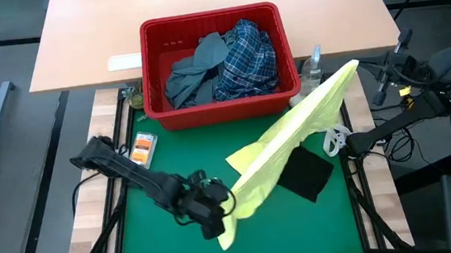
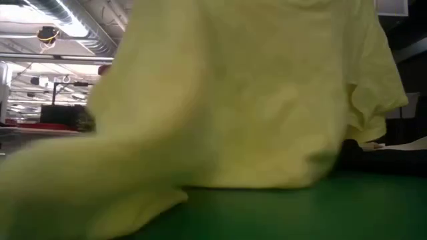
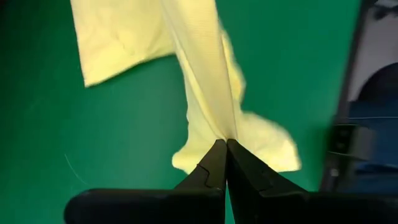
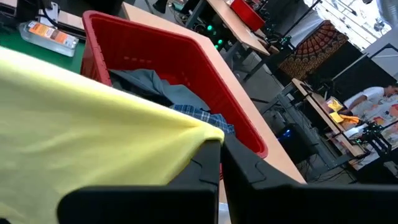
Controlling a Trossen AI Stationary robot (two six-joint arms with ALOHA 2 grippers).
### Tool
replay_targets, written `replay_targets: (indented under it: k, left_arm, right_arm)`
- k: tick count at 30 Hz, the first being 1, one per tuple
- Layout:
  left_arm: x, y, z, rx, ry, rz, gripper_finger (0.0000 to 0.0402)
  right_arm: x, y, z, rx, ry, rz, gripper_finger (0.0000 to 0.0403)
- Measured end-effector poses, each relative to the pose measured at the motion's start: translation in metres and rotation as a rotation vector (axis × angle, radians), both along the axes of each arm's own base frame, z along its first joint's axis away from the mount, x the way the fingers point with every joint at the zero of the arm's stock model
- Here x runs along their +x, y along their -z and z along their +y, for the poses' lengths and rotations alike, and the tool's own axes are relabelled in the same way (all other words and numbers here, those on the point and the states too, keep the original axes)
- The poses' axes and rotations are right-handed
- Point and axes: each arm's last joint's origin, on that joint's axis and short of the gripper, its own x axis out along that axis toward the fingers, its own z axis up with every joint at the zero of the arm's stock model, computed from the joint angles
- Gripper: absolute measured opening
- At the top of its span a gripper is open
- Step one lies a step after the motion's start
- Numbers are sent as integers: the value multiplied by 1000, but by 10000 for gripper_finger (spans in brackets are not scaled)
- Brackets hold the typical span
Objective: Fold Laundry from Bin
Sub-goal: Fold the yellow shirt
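Garment (image 2: 240, 100) fills low view, hiding bin.

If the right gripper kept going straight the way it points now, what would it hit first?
Probably the red bin: the right gripper, shut on the yellow garment, points toward its near wall and the clothes inside. Depth is unclear.

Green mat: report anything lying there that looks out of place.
A dark square of cloth lies on the green mat, partly under the stretched yellow garment; an orange-labelled packet sits near the red bin.
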Motion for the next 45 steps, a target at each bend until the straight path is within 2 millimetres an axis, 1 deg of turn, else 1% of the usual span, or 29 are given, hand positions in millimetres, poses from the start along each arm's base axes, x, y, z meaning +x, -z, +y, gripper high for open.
replay_targets:
  k: [2,5,9,12,15,18,21,25,28,31,34,36,40,42,45]
  left_arm:
    - [9,14,-1,22,-1,34,4]
    - [19,31,1,68,42,83,23]
    - [32,50,6,119,103,140,65]
    - [40,61,13,163,147,175,100]
    - [47,71,20,235,211,211,126]
    - [55,81,28,347,228,220,139]
    - [65,93,40,464,224,239,142]
    - [84,107,59,513,240,231,139]
    - [98,109,78,518,255,174,135]
    - [114,110,103,481,251,92,132]
    - [123,109,131,442,253,56,129]
    - [126,114,149,410,236,35,129]
    - [124,131,179,368,194,65,128]
    - [123,139,190,352,175,56,128]
    - [117,156,200,366,149,72,128]
  right_arm:
    - [0,0,0,0,0,0,5]
    - [0,0,0,0,0,1,5]
    - [0,0,0,-2,3,2,5]
    - [-1,0,0,-3,3,5,5]
    - [0,0,0,-4,3,7,5]
    - [-1,1,0,-8,4,19,5]
    - [-2,3,-1,-13,4,36,5]
    - [-2,3,-1,-14,3,40,5]
    - [-2,3,-1,-14,1,41,5]
    - [-2,3,0,-10,-6,42,5]
    - [-2,3,0,-6,-13,43,5]
    - [-2,3,0,-5,-14,43,5]
    - [-2,3,0,-2,-20,44,5]
    - [-2,3,0,-2,-20,43,5]
    - [-2,3,0,-2,-20,44,5]
